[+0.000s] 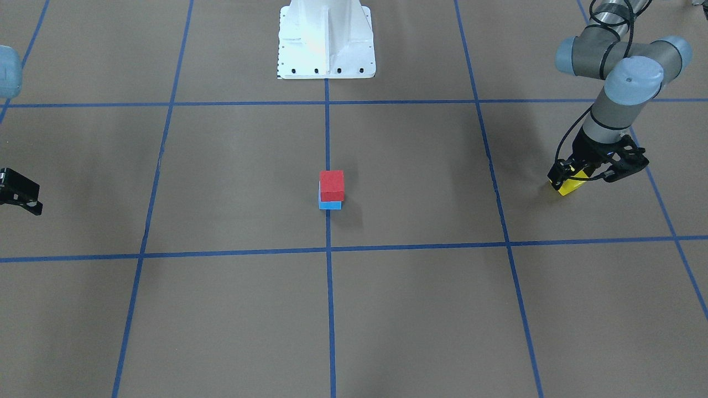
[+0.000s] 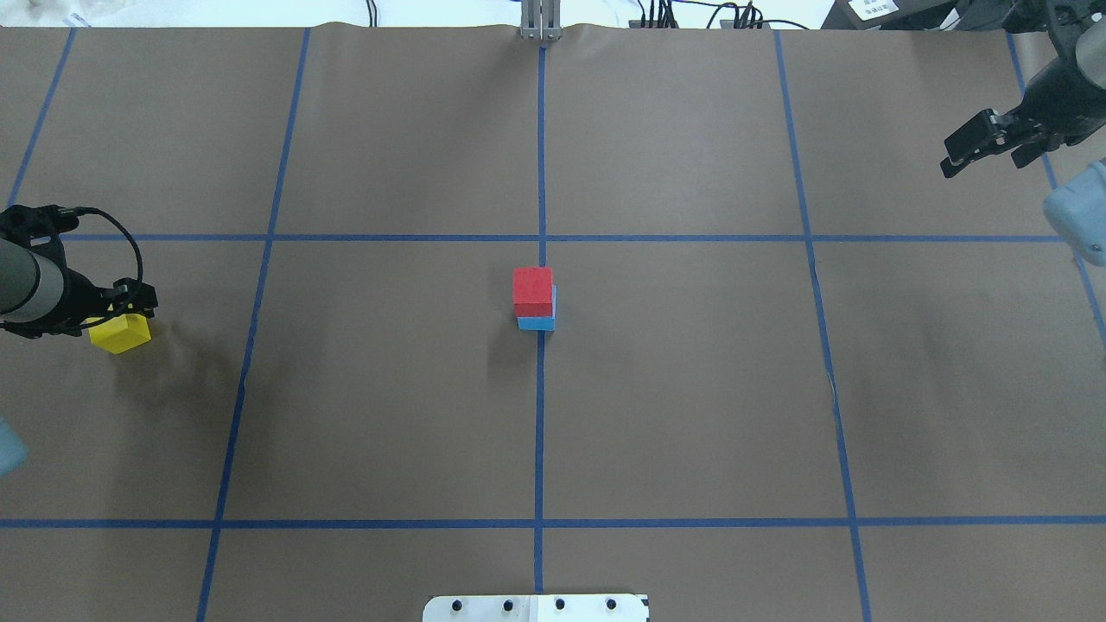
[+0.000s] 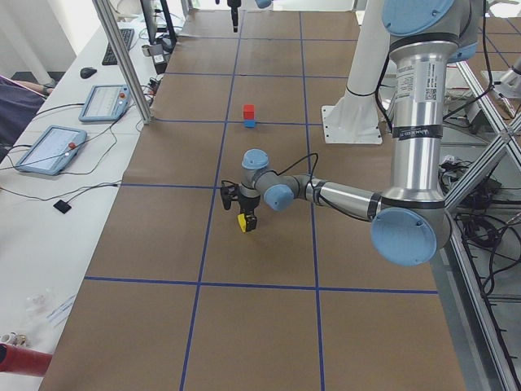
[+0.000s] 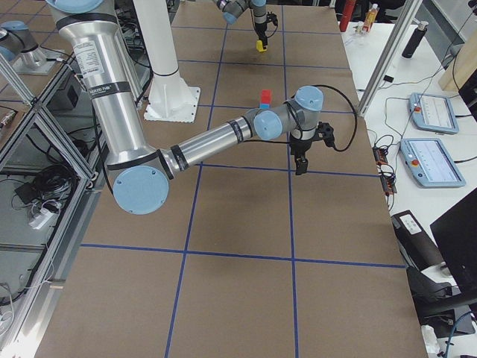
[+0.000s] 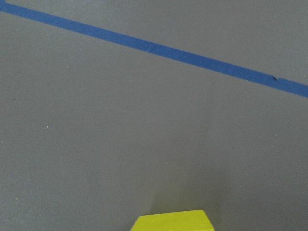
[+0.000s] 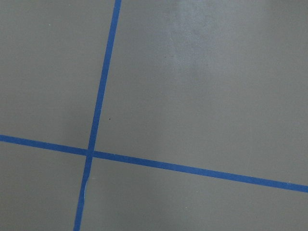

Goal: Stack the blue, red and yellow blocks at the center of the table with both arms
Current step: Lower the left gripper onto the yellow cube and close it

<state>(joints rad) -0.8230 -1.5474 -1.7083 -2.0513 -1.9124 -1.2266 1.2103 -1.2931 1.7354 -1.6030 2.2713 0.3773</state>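
A red block (image 1: 332,184) sits on a blue block (image 1: 330,205) at the table's centre; the stack also shows in the overhead view (image 2: 533,292). My left gripper (image 1: 581,178) points down at the table's left side and is open around the yellow block (image 1: 571,184), at or just above the surface. In the overhead view the yellow block (image 2: 121,333) shows under the left gripper (image 2: 123,313). The left wrist view shows only the block's top edge (image 5: 173,220). My right gripper (image 2: 985,162) is open and empty at the far right.
Brown paper with blue tape grid lines (image 1: 327,138) covers the table. The robot's white base (image 1: 325,38) stands at the near-robot edge. Tablets and cables lie on side benches (image 3: 49,147) beyond the table ends.
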